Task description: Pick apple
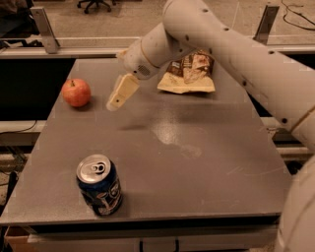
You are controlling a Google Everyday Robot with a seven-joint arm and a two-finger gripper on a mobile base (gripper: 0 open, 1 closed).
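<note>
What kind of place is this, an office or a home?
Probably an office or a lab, not a home: a wheeled chair base and loose cables on the bare floor behind the grey table. The gripper hangs over the table, near the apple, apart from it.

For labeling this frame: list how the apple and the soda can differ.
The apple is round and red-orange; the can is a blue cylinder with a silver top. The apple sits at the table's far left; the can stands upright near the front edge. The tool hangs beside the apple, far from the can. Both rest on the table, untouched.
</note>
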